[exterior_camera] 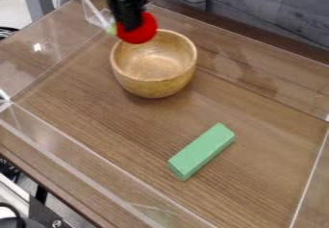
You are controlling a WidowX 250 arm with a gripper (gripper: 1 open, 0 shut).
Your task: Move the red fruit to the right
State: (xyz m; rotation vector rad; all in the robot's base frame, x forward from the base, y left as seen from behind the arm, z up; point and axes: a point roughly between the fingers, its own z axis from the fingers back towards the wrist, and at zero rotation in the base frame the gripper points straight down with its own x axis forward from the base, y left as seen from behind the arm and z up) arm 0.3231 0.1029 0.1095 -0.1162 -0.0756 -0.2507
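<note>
The red fruit [138,26] is a small bright red ball held in the air above the far left rim of the wooden bowl [154,63]. My gripper [130,20] comes down from the top of the picture, pointing straight down, and is shut on the fruit. The dark fingers cover the fruit's left side, and a small green leaf peeks out there.
A green rectangular block [203,151] lies on the wooden table at the lower right. Clear plastic walls [38,49] fence the table on all sides. A grey wall runs along the back right.
</note>
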